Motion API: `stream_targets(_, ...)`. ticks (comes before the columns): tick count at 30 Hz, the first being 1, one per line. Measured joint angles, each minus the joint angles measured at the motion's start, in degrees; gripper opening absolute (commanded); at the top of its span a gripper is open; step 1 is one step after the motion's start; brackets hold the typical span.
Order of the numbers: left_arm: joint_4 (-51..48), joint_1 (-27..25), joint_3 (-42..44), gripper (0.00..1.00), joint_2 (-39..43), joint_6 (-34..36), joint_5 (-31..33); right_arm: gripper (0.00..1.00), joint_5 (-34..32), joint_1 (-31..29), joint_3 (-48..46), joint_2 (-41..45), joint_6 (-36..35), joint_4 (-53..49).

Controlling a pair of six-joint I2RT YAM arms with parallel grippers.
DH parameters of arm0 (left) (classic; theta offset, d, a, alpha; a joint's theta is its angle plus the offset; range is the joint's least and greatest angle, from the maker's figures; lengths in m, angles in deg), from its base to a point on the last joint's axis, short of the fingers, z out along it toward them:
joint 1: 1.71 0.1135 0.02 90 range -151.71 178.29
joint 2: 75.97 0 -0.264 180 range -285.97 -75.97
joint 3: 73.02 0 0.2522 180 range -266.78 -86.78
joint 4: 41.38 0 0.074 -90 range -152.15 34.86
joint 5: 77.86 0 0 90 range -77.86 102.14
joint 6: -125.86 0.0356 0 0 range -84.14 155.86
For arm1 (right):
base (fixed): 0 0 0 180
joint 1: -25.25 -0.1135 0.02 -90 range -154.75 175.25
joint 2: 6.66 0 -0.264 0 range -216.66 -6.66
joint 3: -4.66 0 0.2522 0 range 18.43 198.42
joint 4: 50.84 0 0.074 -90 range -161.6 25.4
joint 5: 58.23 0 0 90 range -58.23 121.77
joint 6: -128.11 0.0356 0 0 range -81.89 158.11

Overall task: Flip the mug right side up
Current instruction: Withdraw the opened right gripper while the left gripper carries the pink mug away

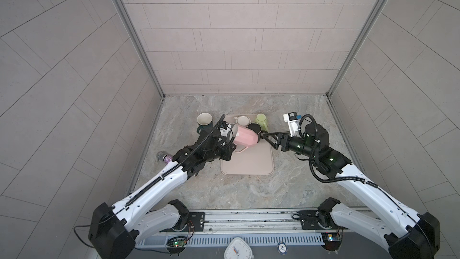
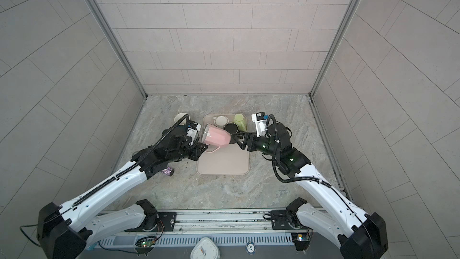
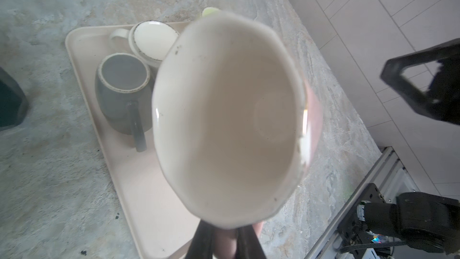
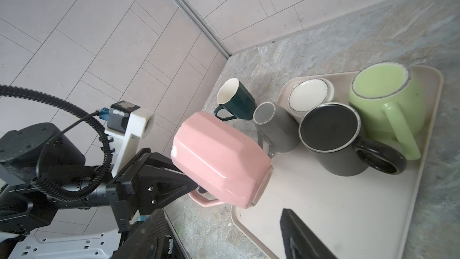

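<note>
Clamping the handle of the pink mug (image 1: 245,138), the left gripper (image 4: 196,187) holds it tipped on its side over the left edge of the beige tray (image 1: 249,165). The right gripper (image 1: 267,140) hovers, fingers apart, just beside the mug's base.

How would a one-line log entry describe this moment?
left pincer: shut on pink mug handle | pink mug: tipped sideways over tray | right pincer: open, near base
</note>
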Motion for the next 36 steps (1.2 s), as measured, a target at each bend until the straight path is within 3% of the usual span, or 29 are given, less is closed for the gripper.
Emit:
stream_targets(11, -6.86, 6.14, 0.46, 0.0, 2.91, 3.19, 3.63, 0.74, 1.64, 1.66, -1.79, 3.54, -0.24, -0.72)
stream_targets(36, -15.26, 7.87, 1.97, 0.0, -2.51, 4.57, 14.16, 0.74, 6.64, 8.85, -5.55, 6.05, -1.38, -1.27)
